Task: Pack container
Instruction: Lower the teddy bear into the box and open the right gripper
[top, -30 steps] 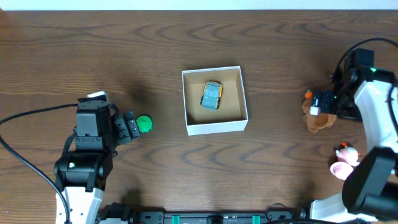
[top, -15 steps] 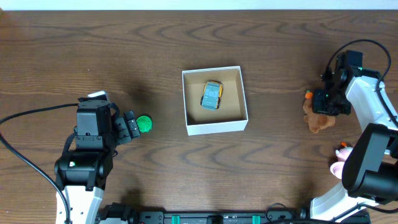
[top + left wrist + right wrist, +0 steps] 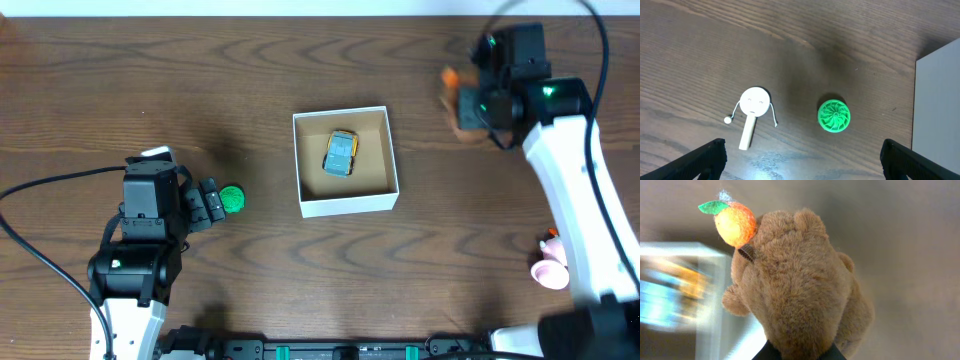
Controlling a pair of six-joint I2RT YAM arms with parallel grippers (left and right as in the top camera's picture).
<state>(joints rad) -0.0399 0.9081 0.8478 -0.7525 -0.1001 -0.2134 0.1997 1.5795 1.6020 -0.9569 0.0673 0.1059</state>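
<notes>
The container (image 3: 350,205), a square white box with a brown inside, sits mid-table with a small blue and yellow toy car (image 3: 341,153) in it. My right gripper (image 3: 487,104) is shut on a brown plush bear (image 3: 800,290) with an orange on its head and holds it in the air, to the right of the container and further back. The bear (image 3: 463,104) shows blurred in the overhead view. My left gripper (image 3: 802,160) stands open high over the table, left of the container, with a green ribbed disc (image 3: 834,116) just ahead of its fingers.
A white round-headed stick toy (image 3: 754,107) lies left of the green disc (image 3: 232,199). A pink toy (image 3: 552,265) lies near the right front edge. The container's white wall (image 3: 940,100) fills the right edge of the left wrist view.
My right gripper shut on the bear, lifted it off the table, and carried it toward the back and left, nearer the container. The left arm has not moved.
</notes>
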